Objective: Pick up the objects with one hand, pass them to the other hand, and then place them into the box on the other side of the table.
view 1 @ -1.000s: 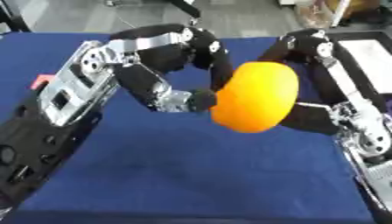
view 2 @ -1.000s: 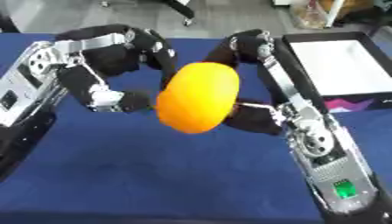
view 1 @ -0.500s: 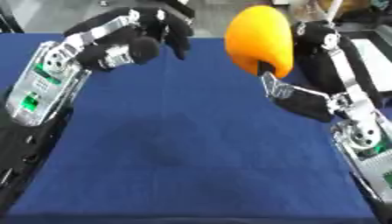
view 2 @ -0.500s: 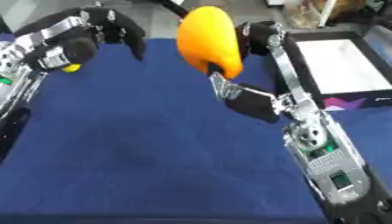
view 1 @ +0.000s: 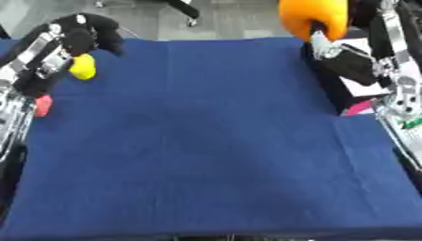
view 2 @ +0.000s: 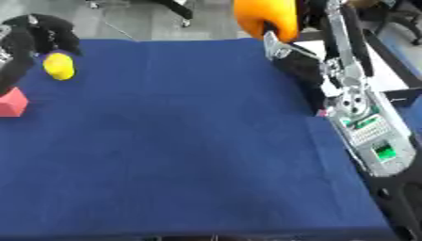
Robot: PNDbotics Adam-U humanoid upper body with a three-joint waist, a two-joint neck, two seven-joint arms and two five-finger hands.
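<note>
The big smooth orange oval object (view 1: 312,16) is held up high in the right hand (view 1: 328,43), fingers wrapped round it, at the table's far right edge. The black-walled box with a white floor (view 1: 362,87) sits just below and a bit nearer, so the drop looks like it mostly needs a short lowering. The orange's long axis is roughly upright. The left hand (view 2: 41,29) is curled, empty, over at far left by a small yellow rounded object (view 2: 59,66) and a pink block (view 2: 12,102).
</note>
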